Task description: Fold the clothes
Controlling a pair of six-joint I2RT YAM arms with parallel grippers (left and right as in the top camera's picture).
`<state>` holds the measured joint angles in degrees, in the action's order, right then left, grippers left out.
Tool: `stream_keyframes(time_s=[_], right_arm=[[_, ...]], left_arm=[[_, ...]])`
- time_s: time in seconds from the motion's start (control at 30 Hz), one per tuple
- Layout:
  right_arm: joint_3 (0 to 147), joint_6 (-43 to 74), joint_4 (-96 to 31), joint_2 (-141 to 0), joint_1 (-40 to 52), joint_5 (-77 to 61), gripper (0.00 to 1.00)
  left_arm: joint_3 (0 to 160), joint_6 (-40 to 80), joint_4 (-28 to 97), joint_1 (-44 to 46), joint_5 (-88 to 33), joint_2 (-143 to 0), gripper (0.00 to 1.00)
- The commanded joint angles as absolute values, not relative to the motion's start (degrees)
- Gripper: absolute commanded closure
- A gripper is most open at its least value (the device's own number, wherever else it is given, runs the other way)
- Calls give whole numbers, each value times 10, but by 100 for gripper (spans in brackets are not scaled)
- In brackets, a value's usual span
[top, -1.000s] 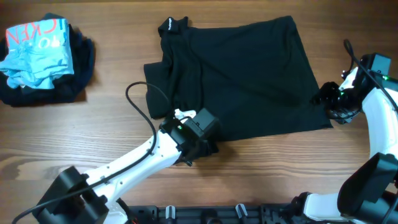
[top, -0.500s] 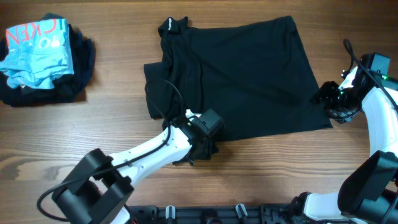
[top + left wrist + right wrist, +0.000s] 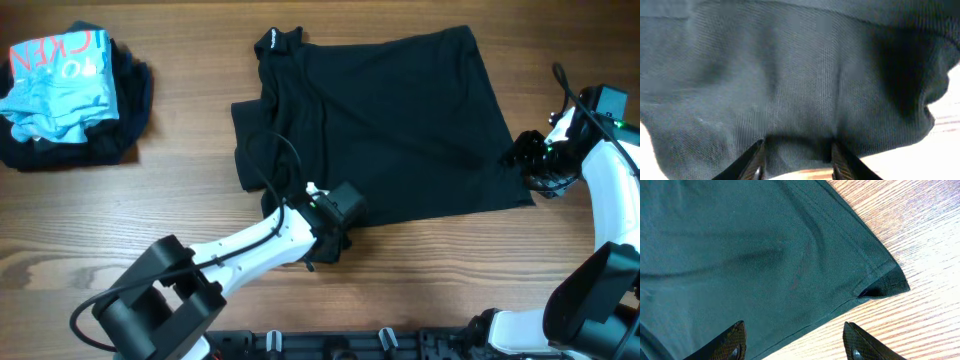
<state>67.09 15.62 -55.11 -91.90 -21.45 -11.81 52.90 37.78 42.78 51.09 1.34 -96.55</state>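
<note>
The black T-shirt (image 3: 400, 110) lies spread flat on the wooden table (image 3: 450, 270), collar at the top left. My left gripper (image 3: 340, 222) is at its bottom hem near the lower left corner. In the left wrist view my fingers (image 3: 756, 161) stand partly apart with the shirt's edge (image 3: 790, 75) bunched between them, so the left gripper (image 3: 797, 160) is open. My right gripper (image 3: 520, 158) is at the shirt's right lower corner. In the right wrist view the right gripper (image 3: 795, 340) is wide open over the hem (image 3: 740, 245), gripping nothing.
A light-blue garment with red lettering (image 3: 60, 70) lies on a heap of dark clothes (image 3: 125, 125) at the far left. The left arm's black cable (image 3: 270, 160) loops over the shirt's left sleeve. Bare wood runs along the front edge.
My left gripper has moved down to the bottom hem and its jaws have narrowed round the fabric edge. The right arm and the shirt's outline look unchanged.
</note>
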Motion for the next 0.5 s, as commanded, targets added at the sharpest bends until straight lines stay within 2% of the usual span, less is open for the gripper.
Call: stream_keyframes(time_s=[0.0, 0.1, 0.3, 0.47], right_arm=[[668, 164, -548, -927, -212, -127, 37], [668, 154, -551, -927, -212, -127, 37], [668, 152, -550, -927, -212, -128, 37], [668, 152, -550, -927, -212, -127, 37]], left_arm=[[520, 404, 430, 517, 5, -974, 49], [520, 475, 449, 505, 0, -974, 45], [520, 500, 481, 493, -2, -974, 38], [520, 500, 477, 493, -2, -974, 39]])
